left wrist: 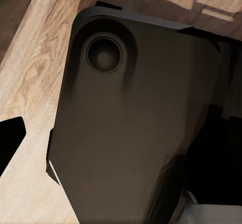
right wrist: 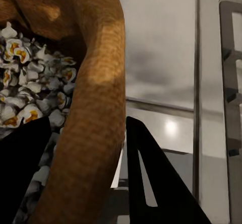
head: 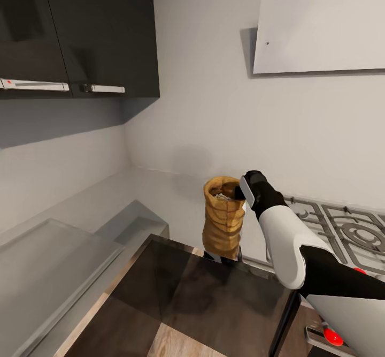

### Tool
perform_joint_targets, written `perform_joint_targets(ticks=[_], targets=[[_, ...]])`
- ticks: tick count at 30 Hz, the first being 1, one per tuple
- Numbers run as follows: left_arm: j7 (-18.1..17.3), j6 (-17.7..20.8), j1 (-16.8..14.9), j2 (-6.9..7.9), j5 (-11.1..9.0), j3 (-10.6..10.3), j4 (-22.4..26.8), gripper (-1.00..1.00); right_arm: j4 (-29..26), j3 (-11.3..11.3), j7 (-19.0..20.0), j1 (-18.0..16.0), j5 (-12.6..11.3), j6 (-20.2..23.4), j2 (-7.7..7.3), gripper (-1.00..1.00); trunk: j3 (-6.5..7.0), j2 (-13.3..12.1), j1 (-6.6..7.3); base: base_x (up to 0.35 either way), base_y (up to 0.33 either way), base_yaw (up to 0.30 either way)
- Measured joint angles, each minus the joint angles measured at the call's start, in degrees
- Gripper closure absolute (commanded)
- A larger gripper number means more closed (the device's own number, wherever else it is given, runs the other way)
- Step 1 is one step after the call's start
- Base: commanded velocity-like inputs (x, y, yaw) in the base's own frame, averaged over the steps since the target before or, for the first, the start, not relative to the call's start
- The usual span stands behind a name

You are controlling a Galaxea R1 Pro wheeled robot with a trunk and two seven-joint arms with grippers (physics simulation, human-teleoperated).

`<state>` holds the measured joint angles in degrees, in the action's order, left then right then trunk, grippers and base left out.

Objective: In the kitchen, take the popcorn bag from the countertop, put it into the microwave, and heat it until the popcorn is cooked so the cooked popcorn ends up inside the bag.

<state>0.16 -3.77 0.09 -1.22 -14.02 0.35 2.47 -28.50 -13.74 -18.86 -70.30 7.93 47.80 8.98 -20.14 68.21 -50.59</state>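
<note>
I clamp my right hand (head: 241, 190) across the bag (head: 223, 219) rim, one finger inside, keeping popcorn (right wrist: 30, 85) upright above the worktop (head: 160, 196).

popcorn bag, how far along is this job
Done: the right gripper is clamped on the rim of the popcorn bag, one finger inside, and white popped kernels show in it. In hand: holding it above the countertop beside the hob. Left: cannot tell; the microwave step can't be confirmed.
</note>
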Motion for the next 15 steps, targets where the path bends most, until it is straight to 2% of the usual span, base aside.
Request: perform_joint_targets(ticks=[4, 5, 7, 10, 15], targets=[[0.0, 0.0, 0.0, 0.0, 0.0, 0.0, 0.0, -1.0, -0.4, 0.0, 0.0, 0.0, 0.1, 1.1, 0.04, 1.0, 0.0, 0.0, 0.0, 0.0, 0.0, 0.0], [0.0, 0.0, 0.0, 0.0, 0.0, 0.0, 0.0, -1.0, -0.7, 0.0, 0.0, 0.0, 0.3, 2.0, 0.12, 1.0, 0.0, 0.0, 0.0, 0.0, 0.0, 0.0], [0.0, 0.0, 0.0, 0.0, 0.0, 0.0, 0.0, -1.0, -2.3, -0.1, 0.0, 0.0, -1.0, 4.5, 0.27, 1.0, -0.01, 0.0, 0.0, 0.0, 0.0, 0.0], [0.0, 0.0, 0.0, -0.08, 0.0, 0.0, 0.0, -1.0, -6.8, -0.1, -0.1, 0.0, -0.9, 9.6, 0.36, 1.0, -0.01, 0.0, 0.0, 0.0, 0.0, 0.0], [0.0, 0.0, 0.0, -0.08, 0.0, 0.0, 0.0, -1.0, -9.3, -0.2, -0.1, 0.0, -1.0, 12.0, 0.34, 1.0, -0.01, 0.0, 0.0, 0.0, 0.0, 0.0]])
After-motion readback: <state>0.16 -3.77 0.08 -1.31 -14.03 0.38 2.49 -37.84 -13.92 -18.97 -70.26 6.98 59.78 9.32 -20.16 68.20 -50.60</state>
